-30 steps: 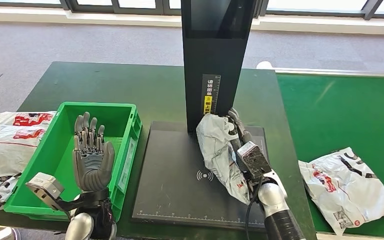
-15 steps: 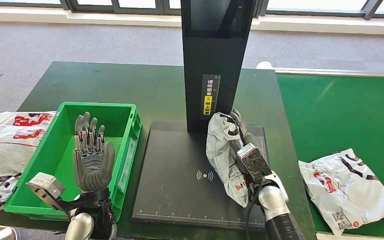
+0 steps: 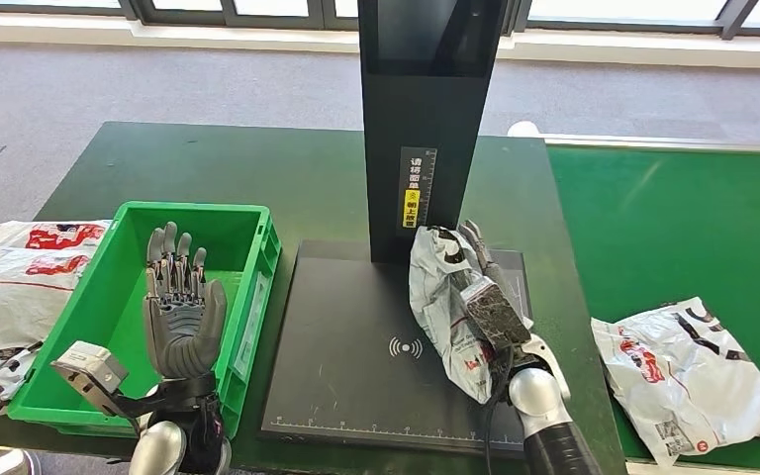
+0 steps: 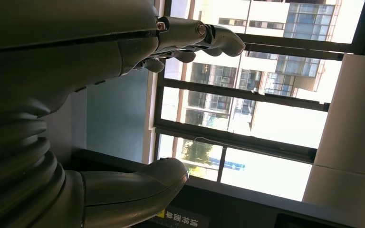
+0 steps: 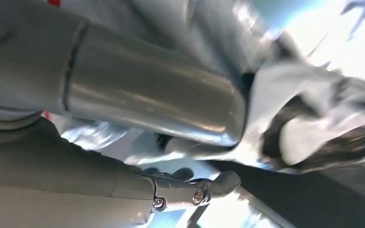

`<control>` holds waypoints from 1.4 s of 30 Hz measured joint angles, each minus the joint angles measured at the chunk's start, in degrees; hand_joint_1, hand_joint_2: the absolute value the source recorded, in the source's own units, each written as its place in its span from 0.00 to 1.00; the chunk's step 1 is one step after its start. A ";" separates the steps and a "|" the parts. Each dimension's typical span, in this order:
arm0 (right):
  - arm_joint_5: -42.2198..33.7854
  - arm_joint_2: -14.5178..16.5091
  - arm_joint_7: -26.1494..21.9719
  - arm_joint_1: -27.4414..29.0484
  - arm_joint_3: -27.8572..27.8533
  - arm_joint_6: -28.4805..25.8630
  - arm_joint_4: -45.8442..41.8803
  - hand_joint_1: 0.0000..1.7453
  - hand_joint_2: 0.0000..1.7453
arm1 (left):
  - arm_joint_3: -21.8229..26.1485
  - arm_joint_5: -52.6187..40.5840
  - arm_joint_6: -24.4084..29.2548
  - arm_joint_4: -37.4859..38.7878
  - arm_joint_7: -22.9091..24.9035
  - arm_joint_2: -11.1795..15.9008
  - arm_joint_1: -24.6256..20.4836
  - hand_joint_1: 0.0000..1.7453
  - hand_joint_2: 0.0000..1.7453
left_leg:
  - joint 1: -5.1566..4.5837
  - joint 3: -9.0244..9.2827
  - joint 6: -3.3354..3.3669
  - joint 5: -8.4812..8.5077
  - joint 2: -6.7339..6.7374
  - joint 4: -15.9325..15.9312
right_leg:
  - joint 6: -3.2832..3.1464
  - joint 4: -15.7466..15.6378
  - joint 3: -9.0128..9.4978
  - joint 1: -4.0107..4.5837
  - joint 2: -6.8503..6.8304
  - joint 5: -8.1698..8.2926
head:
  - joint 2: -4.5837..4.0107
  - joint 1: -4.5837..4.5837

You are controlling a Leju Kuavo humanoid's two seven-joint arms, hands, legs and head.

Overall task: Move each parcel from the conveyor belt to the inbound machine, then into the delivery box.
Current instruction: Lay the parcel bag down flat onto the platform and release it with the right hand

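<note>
Right hand (image 3: 483,297) gripping crumpled grey parcel (image 3: 445,307) over black scanner plate (image 3: 346,346) beside post, left hand (image 3: 180,307) wide and idle above green box (image 3: 247,223); best laid flat, label up, over the plate's mark before releasing.

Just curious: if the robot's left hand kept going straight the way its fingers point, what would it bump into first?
Probably the windows; the left hand points upward, so its line passes above the green bin.
</note>
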 joint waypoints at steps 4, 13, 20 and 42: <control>-1.75 -0.04 1.16 -0.76 -0.01 2.13 1.70 0.00 0.00 | 0.02 -0.11 0.29 -0.02 0.00 0.00 0.00 0.00 1.00 | 0.00 0.00 0.00 0.00 0.01 0.00 | 0.00 0.00 -0.02 0.00 0.00 0.01 | 0.00 0.01; -14.31 -0.16 -2.07 -3.04 -0.90 16.56 6.78 0.00 0.00 | 0.05 -0.16 0.30 0.12 0.00 0.00 -0.17 0.00 1.00 | 0.00 -0.01 0.00 0.00 0.01 0.00 | 0.00 0.00 -0.02 0.00 0.01 0.02 | 0.01 0.00; -15.74 -0.22 -2.76 -3.84 -0.92 16.87 7.38 0.00 0.00 | 0.10 0.10 0.64 -0.01 0.00 0.02 -0.08 0.00 1.00 | 0.00 -0.01 0.00 0.00 0.02 0.01 | 0.01 0.00 -0.03 0.00 0.01 0.03 | 0.01 0.01; -1.18 0.80 -14.08 4.62 -3.74 -18.83 -13.61 0.00 1.00 | -4.22 -20.12 9.92 5.71 3.30 1.64 -4.07 0.00 1.00 | 0.00 -0.15 0.00 0.01 -0.13 0.04 | 0.01 -0.01 -0.24 -0.02 -0.11 0.01 | 0.01 0.00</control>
